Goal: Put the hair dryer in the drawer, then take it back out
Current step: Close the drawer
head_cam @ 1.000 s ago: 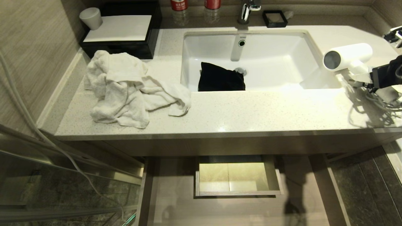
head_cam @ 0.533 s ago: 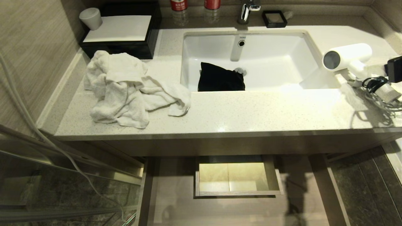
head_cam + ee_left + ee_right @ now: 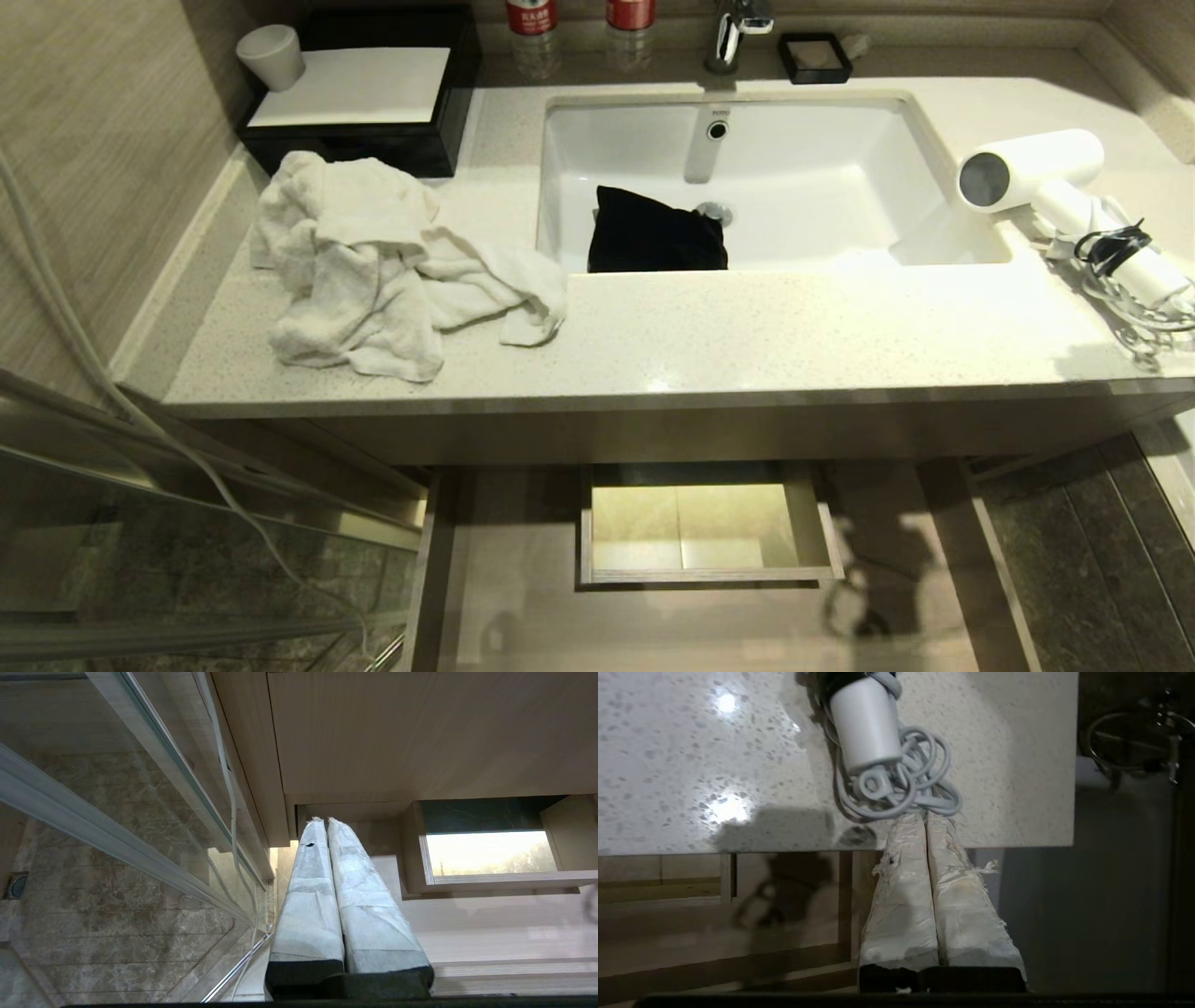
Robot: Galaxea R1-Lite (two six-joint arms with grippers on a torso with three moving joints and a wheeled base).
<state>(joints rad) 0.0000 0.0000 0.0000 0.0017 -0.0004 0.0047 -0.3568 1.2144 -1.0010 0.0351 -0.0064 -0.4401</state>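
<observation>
**Observer:** Where's the dryer, and which way does it lie?

**Operator:** The hair dryer [image 3: 1032, 168] lies on the countertop [image 3: 747, 327] at the far right, just right of the sink [image 3: 747, 177]; grey round end toward the sink, handle [image 3: 1116, 247] running out right and nearer, ending in the coiled cord [image 3: 1144, 317] close to the counter's near edge.

**Observer:** And your claws?

**Operator:** Neither shows from the head; my right gripper [image 3: 926, 816] has its fingers pressed together on nothing, tips just off the cord loops [image 3: 901, 788], above the counter's front edge by my reading; the handle end [image 3: 866, 723] points roughly back along the fingers. My left gripper [image 3: 322, 820] is also closed and empty, parked low on the left by the glass partition [image 3: 117, 812].

**Observer:** So which arm?

**Operator:** The right; the dryer sits well to the right, far from the left arm. I judge the claw must open and come in across the handle, not along it. The drawer [image 3: 705, 523] stands open below the counter, its boxed cutout [image 3: 700, 527] left of the dryer and nearer, so the carry would go left and down.
</observation>
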